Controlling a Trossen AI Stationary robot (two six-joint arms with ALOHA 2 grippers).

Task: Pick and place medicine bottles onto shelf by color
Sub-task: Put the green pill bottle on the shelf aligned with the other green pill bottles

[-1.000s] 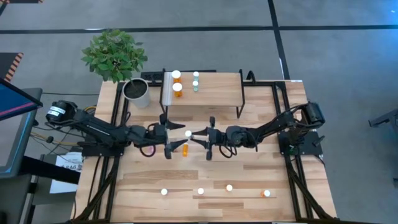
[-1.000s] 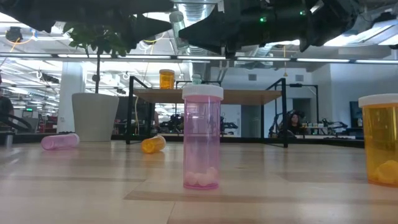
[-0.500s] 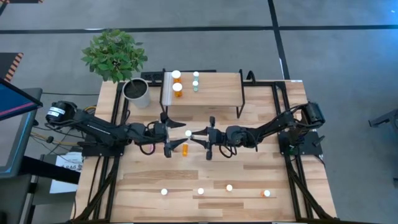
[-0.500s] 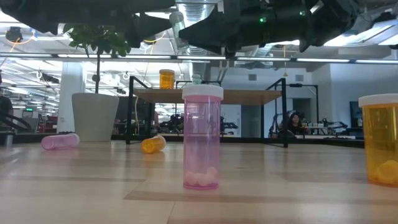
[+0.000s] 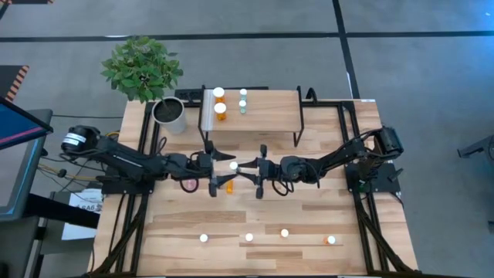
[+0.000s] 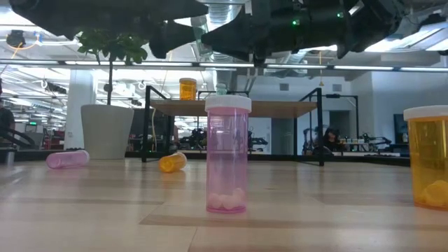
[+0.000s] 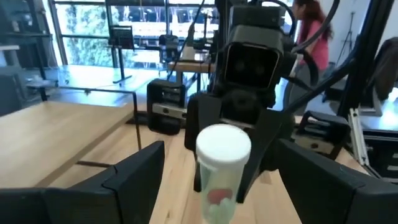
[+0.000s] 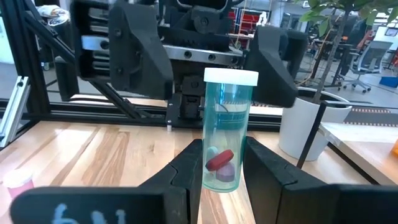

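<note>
My right gripper (image 5: 248,167) is shut on a pale teal bottle with a white cap (image 5: 234,165), held in the air over the table's middle. My left gripper (image 5: 214,167) is open just left of that bottle. Its fingers (image 7: 134,174) are spread wide toward the bottle's far and near sides and touch nothing. The shelf (image 5: 270,112) stands at the far middle, with two orange bottles (image 5: 220,109) and two teal ones (image 5: 243,103) upright on its left part. An orange bottle (image 5: 228,184) and a pink one (image 5: 189,184) lie on their sides on the table below the grippers. My right gripper pinches the lower part of the teal bottle's body (image 8: 225,177) between its two fingers (image 8: 186,168). The fingers come level from the table's right side. The bottle stands upright, cap up, lifted clear of the table, with pills showing at its bottom.
A white plant pot (image 5: 170,114) stands left of the shelf. Several bottles stand upright in a row near the table's front edge (image 5: 248,238), among them a pink one (image 6: 227,154) and an orange one (image 6: 428,161). The black arm frames run along both table sides.
My left gripper has moved toward the table's right edge, closer to the teal bottle held by my right gripper, and has stayed open. The right gripper and the bottle have kept still.
</note>
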